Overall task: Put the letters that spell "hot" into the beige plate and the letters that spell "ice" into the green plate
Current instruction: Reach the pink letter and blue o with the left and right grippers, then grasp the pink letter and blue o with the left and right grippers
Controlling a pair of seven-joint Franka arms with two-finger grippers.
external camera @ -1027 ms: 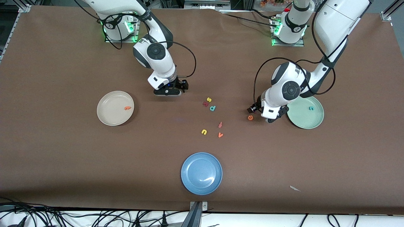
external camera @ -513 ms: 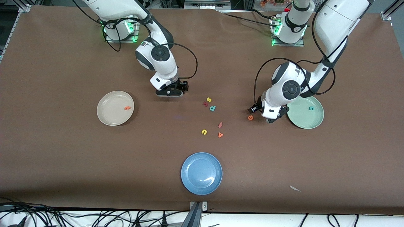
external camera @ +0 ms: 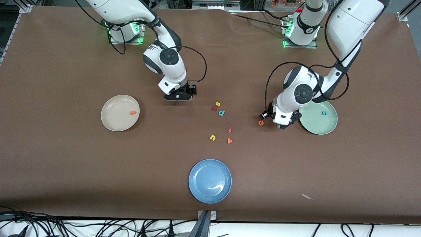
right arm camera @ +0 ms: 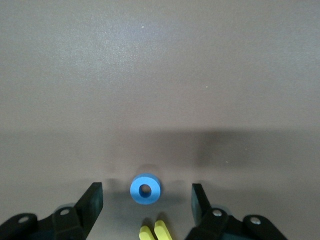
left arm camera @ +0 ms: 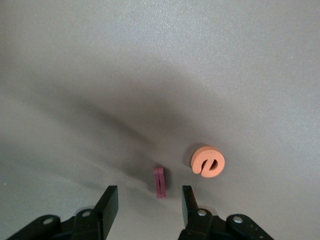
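Dark red i (left arm camera: 159, 182) lies on the table beside the orange e (left arm camera: 208, 161), just off the green plate (external camera: 329, 126). Left gripper (left arm camera: 148, 205) now straddles it, fingers parted but narrower than a second ago. Right gripper (right arm camera: 145, 201), likewise narrowing, brackets the blue o (right arm camera: 145, 189), so both grasps look imminent.

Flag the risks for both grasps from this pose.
Left gripper straddles the dark red i, which sits off-centre toward one finger, so closing may tip or push it. The orange e lies close beside and could get nudged. Right gripper brackets the blue o, but the yellow h sits right against it and may be pinched along.
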